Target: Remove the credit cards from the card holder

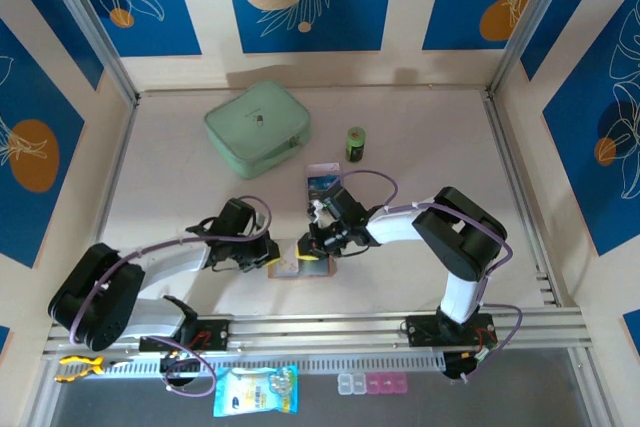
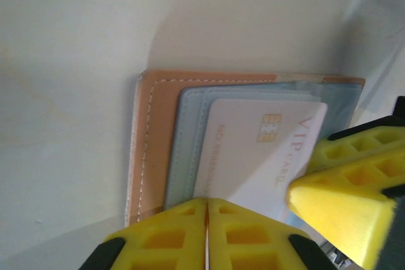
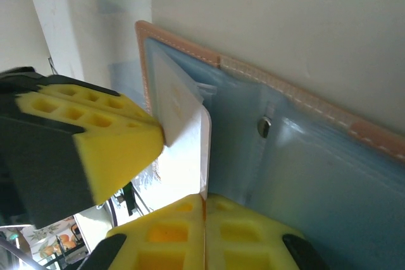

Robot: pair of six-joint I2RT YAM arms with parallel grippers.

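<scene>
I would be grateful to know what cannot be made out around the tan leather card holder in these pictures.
Top view: the tan leather card holder lies partly under the left gripper and right gripper; its pockets are partly hidden.
Top view: print on the blue plastic card beyond them is too small.
Left wrist view: the white VIP card has its lower edge behind the left gripper's yellow pads; any cards beneath it are hidden.

Mint zip case (image 1: 257,127), green jar (image 1: 355,144)
</scene>
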